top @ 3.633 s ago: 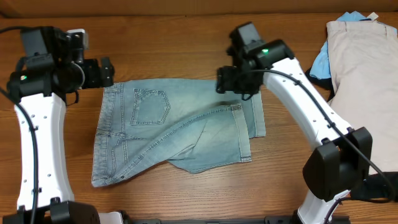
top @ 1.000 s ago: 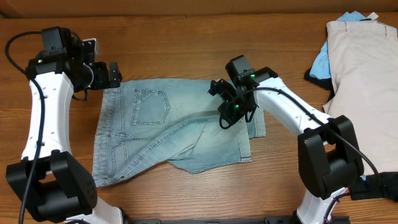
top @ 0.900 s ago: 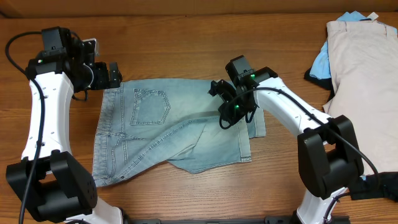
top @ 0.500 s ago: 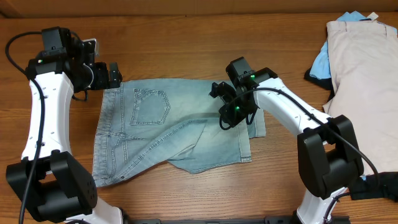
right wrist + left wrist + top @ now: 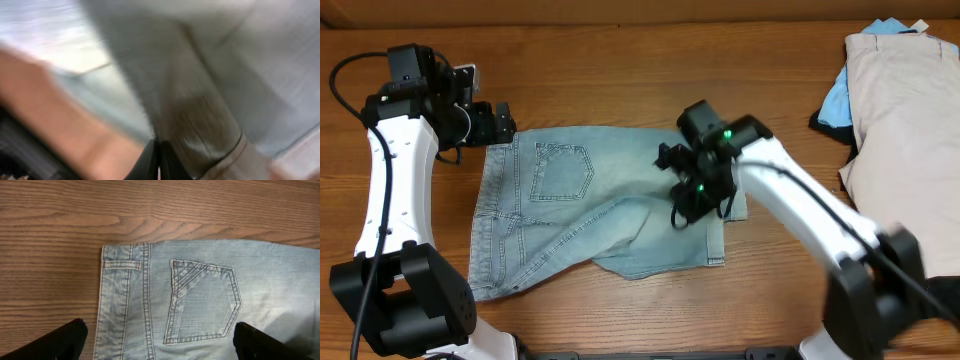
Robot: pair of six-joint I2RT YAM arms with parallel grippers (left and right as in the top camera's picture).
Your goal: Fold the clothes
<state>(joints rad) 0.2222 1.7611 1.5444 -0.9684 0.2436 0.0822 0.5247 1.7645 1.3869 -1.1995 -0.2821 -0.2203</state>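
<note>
The clothes being handled are light-blue denim shorts (image 5: 570, 210), lying flat mid-table with one leg folded across the other. My left gripper (image 5: 505, 122) hovers open at the waistband's far left corner. In the left wrist view its dark fingertips (image 5: 65, 340) straddle the waistband and a stitched back pocket (image 5: 202, 302), with the left gripper (image 5: 160, 342) holding nothing. My right gripper (image 5: 682, 208) is over the folded leg near its cuff. The right wrist view is blurred, but the right gripper (image 5: 159, 150) is shut on a pinch of denim (image 5: 200, 90) that tents up from it.
A beige garment (image 5: 905, 110) lies at the table's right edge, with bright blue cloth (image 5: 835, 95) and a bit of black (image 5: 825, 122) under its left side. Bare wood table (image 5: 620, 80) surrounds the shorts.
The right arm has swung toward the front of the table, blurred with motion, dragging the folded leg's cuff with it. The left arm and its open gripper have come down lower.
</note>
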